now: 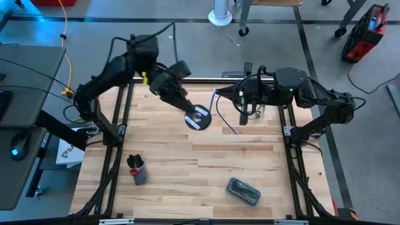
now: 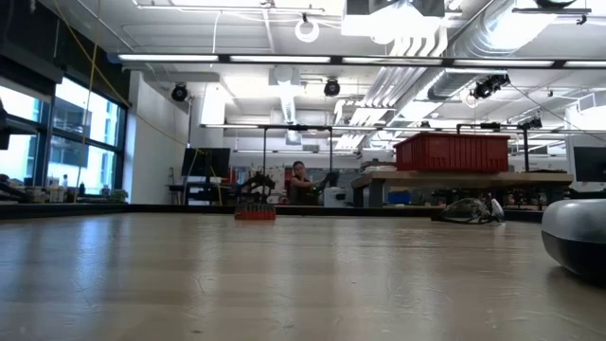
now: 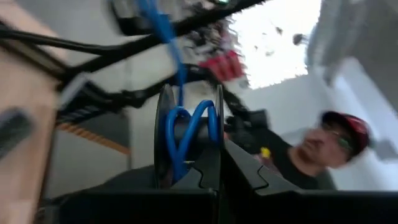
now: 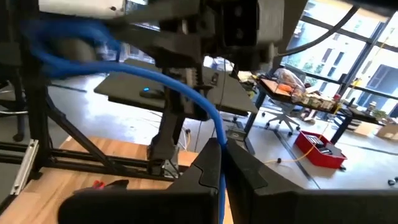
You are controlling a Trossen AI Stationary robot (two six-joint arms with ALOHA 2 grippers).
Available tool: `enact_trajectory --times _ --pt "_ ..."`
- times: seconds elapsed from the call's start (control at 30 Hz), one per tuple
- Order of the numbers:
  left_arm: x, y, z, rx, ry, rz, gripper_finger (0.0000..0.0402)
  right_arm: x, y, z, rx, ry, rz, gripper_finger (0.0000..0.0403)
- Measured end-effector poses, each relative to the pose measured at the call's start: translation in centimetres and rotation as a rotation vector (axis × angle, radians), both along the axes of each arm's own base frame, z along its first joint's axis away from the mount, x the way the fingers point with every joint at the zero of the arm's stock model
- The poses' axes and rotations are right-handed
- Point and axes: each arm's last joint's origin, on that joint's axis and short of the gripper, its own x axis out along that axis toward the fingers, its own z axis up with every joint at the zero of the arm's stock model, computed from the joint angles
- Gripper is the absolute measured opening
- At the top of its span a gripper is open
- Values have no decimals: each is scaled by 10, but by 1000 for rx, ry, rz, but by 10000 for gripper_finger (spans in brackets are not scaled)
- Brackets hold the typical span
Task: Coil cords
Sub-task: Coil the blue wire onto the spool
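Blue is the thin cord (image 1: 220,112), and it runs through the air above the pale wooden table (image 1: 187,169) between the two arms. One end is wound on a small round black reel (image 1: 198,117) with a blue-white patch, which the left claw (image 1: 190,115) holds pinched by its rim over the far middle of the table; in the left wrist view the fingers (image 3: 205,171) stand closed tight on the reel's edge, with loops of cord (image 3: 186,127) lying between the two flanges. From the reel the cord rises to the right claw (image 1: 244,119), which hangs just beside it on the right, near the table's far edge. In the right wrist view that claw (image 4: 221,158) is pressed narrow on the cord (image 4: 186,87), the blue line passing straight between its dark fingers (image 4: 205,165). A loose stretch of cord trails down from there towards the table. On the near left of the table stands a small grey holder (image 1: 137,170) with dark things in it, and on the near right lies a dark oblong case (image 1: 243,191). A yellow cable (image 1: 65,37) runs across the floor beyond the table's left side. In the left wrist view a person wearing a red cap (image 3: 345,121) shows blurred beyond the reel.
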Motion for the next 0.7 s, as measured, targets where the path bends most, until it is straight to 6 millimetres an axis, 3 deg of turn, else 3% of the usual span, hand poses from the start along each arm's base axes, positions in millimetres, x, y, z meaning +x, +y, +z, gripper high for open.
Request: enact_trajectory --times 0.17,0.33,0.7 --pt "27 -6 4 -79 -91 -108 0 8 -1 -1 29 -26 21 0" --pt "50 -7 -5 -130 -75 -184 0 12 0 0 38 -44 40 0" --pt "82 -1 -7 -217 -197 -281 0 14 5 2 100 -84 109 0"
